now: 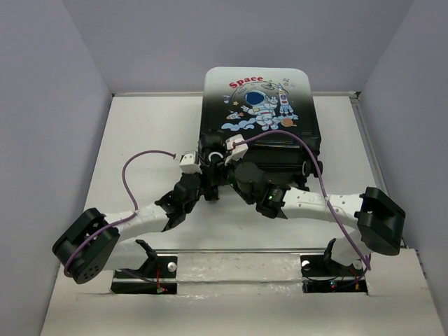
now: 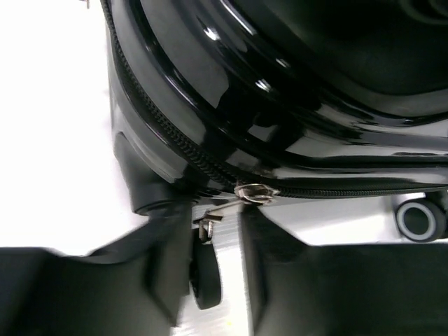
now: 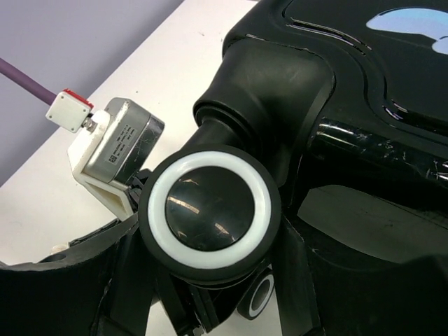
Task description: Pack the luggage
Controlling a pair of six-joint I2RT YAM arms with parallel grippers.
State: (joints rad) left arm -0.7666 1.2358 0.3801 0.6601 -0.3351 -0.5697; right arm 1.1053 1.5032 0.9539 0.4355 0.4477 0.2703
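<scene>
— Item one, the task's thing?
— We list the luggage [image 1: 259, 105]: lid down, astronaut print facing up, lying flat on the white table [image 1: 140, 140] at its far middle. The wheeled end points toward the arm bases.

— Item two, the zip?
— In the left wrist view we record a metal zip slider [image 2: 255, 194] on the black track along the shell's edge. Its pull tab [image 2: 208, 225] hangs down from it.

— Item three, the left hand?
— We enter the left gripper [image 2: 213, 241] at the near edge of the case. Its jaws stand narrowly apart, one on each side of the pull tab and closed on nothing. The tab's black end [image 2: 205, 283] shows in the same gap, lower down. A white-ringed caster [image 2: 421, 218] sits off to the right.

— Item four, the right hand?
— We enter the right gripper [image 3: 213, 269] at the near left corner of the case, fingers [image 3: 105, 294] spread wide. They flank a corner wheel [image 3: 210, 213] with a white ring. We cannot tell whether they press on it.

— Sundries?
— We note the silver wrist camera [image 3: 119, 150] of the left arm just beside that wheel, with a purple cable [image 3: 21, 75] behind it.
</scene>
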